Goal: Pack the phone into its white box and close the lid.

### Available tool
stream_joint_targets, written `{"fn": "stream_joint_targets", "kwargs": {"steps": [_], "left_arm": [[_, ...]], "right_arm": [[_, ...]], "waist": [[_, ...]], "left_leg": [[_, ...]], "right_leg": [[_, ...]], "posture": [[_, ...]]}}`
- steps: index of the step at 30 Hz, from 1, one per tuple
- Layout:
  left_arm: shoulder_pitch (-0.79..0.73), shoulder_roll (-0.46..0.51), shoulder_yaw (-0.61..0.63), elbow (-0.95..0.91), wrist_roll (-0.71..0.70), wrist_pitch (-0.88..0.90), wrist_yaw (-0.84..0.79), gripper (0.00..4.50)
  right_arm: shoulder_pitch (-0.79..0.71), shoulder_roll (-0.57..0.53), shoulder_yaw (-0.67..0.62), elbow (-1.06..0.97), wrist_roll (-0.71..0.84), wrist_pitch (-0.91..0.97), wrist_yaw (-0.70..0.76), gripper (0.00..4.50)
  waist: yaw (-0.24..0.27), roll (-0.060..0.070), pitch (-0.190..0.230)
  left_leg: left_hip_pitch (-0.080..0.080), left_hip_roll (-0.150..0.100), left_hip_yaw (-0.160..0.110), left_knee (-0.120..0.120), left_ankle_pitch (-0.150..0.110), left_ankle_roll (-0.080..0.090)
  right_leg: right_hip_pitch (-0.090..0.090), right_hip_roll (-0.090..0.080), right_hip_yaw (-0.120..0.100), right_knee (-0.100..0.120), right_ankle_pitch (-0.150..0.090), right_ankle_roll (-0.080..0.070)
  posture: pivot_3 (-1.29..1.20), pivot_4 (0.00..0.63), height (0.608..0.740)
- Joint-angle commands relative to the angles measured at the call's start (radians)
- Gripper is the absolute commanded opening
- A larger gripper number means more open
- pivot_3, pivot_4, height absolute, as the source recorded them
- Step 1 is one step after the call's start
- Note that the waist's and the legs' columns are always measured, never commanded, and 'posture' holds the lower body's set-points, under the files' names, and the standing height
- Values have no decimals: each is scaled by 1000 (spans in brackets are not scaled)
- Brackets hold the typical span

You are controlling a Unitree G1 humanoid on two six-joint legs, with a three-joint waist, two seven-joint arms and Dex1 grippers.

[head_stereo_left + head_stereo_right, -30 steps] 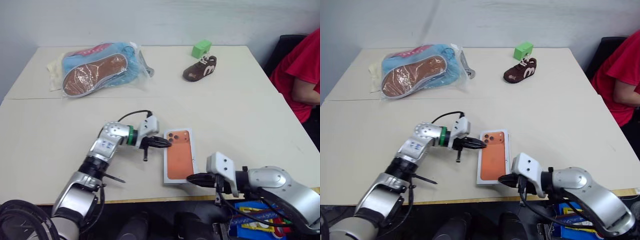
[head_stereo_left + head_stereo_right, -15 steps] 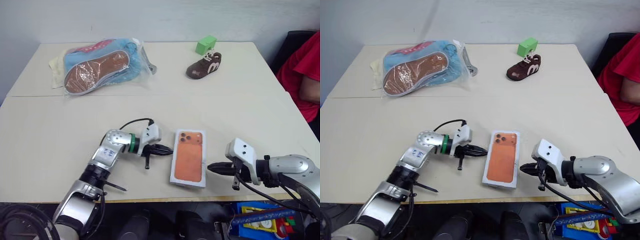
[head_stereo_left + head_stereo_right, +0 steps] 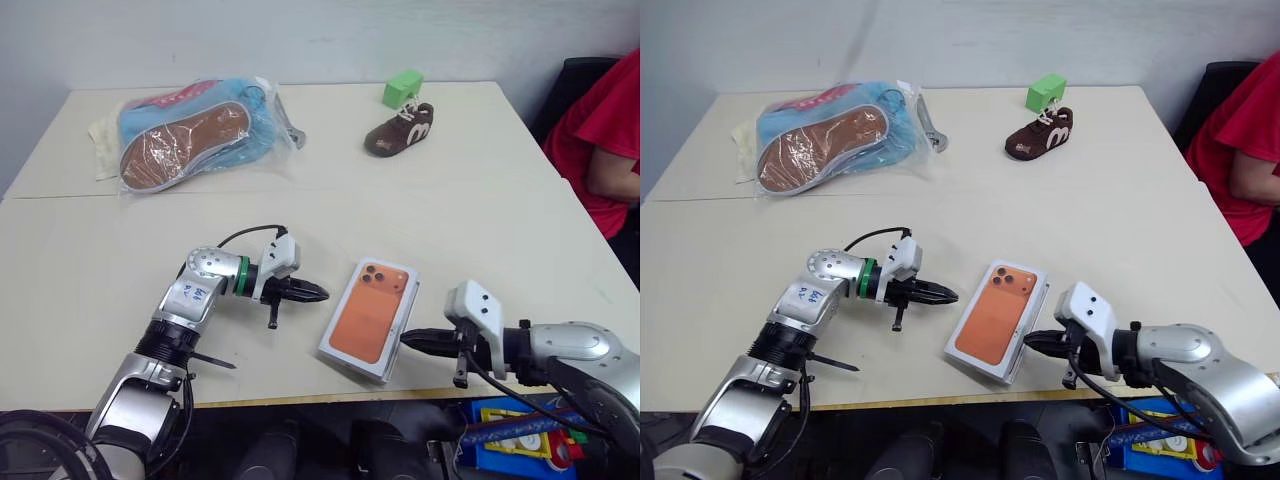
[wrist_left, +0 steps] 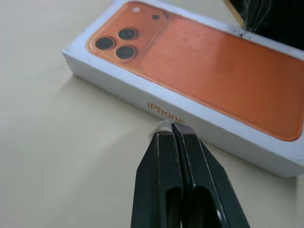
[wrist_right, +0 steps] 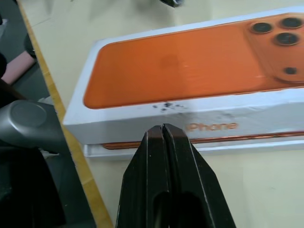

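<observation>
- The lid (image 3: pixel 367 318), printed with an orange phone picture, sits on the white box (image 5: pixel 142 148) near the front edge of the surface (image 3: pixel 480 220), lying at a slant.
- In the right wrist view the lid is not fully down: a thin orange line shows between its lower edge and the box's base.
- The left end effector (image 3: pixel 318 293) has its fingers pressed together and holds nothing; its tip is just beside the lid's left long side.
- The right end effector (image 3: pixel 408 339) is also pressed shut and empty, its tip at the lid's right long side near the front corner.
- Far back lie a bagged shoe (image 3: pixel 190 128), a small brown shoe (image 3: pixel 399 130) and a green block (image 3: pixel 402 87).
- A person in a red sleeve (image 3: pixel 600 140) sits at the right.
</observation>
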Motion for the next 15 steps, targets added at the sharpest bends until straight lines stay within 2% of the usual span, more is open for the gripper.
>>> {"fn": "stream_joint_targets", "kwargs": {"steps": [1,7,11,15], "left_arm": [[-8,-23,-20,-38,-6,-4,-1,0],[-14,-78,-97,38,90,-64,59,0],[-27,-104,-99,15,84,-52,69,0],[-33,-83,-71,8,63,-33,56,0]], "right_arm": [[-3,-5,-76,-44,86,34,15,22],[-8,-26,-83,-73,133,64,25,22],[2,-43,-92,-75,139,64,37,22],[8,-47,-90,-77,144,63,33,22]], "waist": [[-1,0,0],[0,0,0],[1,0,0],[1,0,0]], "left_leg": [[0,0,0,0,0,0],[0,0,0,0,0,0],[0,0,0,1,0,0],[0,0,0,1,0,0]], "right_leg": [[0,0,0,0,0,0],[0,0,0,0,0,0],[1,0,0,0,0,0],[1,0,0,0,0,0]], "posture": [[0,150,740],[0,150,740],[0,150,740],[0,150,740]]}}
